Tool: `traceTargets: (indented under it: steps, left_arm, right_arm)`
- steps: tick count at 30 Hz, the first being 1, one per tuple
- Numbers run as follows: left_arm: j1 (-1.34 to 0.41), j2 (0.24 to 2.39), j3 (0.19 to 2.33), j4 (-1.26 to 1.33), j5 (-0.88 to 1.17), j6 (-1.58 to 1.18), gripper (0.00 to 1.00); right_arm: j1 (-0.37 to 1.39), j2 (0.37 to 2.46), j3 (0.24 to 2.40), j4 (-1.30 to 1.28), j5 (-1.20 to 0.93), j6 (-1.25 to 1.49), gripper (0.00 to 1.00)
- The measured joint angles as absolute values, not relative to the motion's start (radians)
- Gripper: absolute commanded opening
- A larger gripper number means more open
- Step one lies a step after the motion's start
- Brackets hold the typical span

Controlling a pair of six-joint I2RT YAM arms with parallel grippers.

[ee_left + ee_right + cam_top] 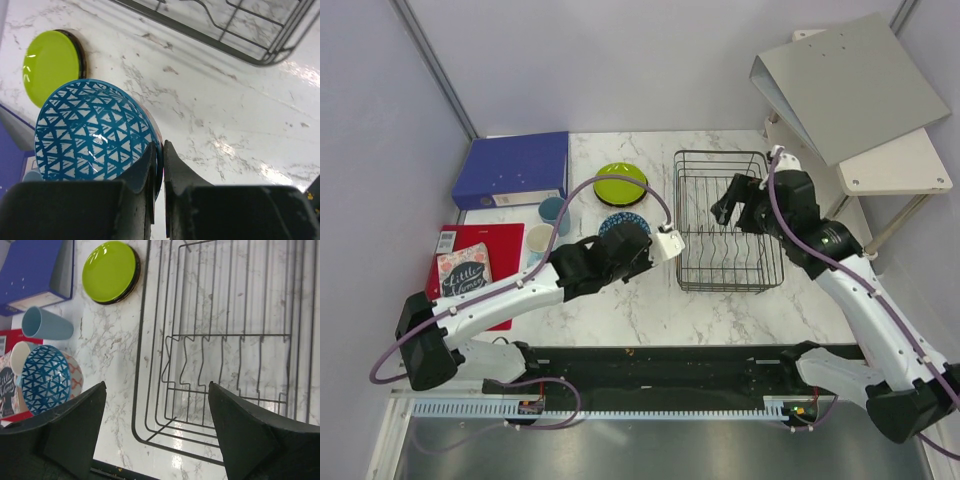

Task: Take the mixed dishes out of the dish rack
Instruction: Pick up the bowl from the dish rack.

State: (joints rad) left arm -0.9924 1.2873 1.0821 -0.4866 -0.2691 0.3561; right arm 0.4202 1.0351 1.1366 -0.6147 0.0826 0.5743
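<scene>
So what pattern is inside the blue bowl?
The bowl carries a blue-and-white triangle lattice; left wrist view shows it best.

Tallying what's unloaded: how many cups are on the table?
2. One light blue cup sits by the blue binder; the other cup is beside the blue patterned bowl. None shows in the dish rack.

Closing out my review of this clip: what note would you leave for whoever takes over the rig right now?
Left pincer: shut on the rim of the blue patterned bowl, which is held tilted in the air, left of the dish rack.
Right pincer: open, holding nothing, above the rack.
Elsewhere: lime green plate lies on a black one beside the blue binder; a light blue cup stands near the bowl.
Done: no dishes show in the rack.
Left: probably pass the bowl to the right pincer and set it down.
</scene>
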Motion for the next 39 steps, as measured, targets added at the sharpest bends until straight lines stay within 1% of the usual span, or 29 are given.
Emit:
traceTargets:
  steps: [8,12,17,28,37,39]
  left_arm:
    - [-1.017,1.176,1.04,-0.522,-0.17,0.361,0.02]
    - [-1.017,1.122,1.04,-0.522,-0.11,0.361,0.02]
    - [-1.017,1.118,1.04,-0.534,-0.07,0.36,0.02]
    - [-1.016,1.118,1.034,-0.553,-0.067,0.36,0.02]
    - [-1.018,1.138,1.021,-0.552,0.006,0.358,0.02]
    - [-1.018,1.138,1.019,-0.552,0.012,0.358,0.02]
  right_arm:
    - [0.594,1.219,1.268,-0.636,0.035,0.511,0.91]
    - [0.667,1.304,1.279,-0.632,0.019,0.495,0.91]
    - [0.733,1.381,1.3,-0.629,0.018,0.485,0.91]
    - [0.779,1.402,1.339,-0.641,0.109,0.474,0.91]
    - [0.801,1.403,1.35,-0.586,0.066,0.478,0.9]
    - [0.802,1.409,1.354,-0.579,0.049,0.479,0.87]
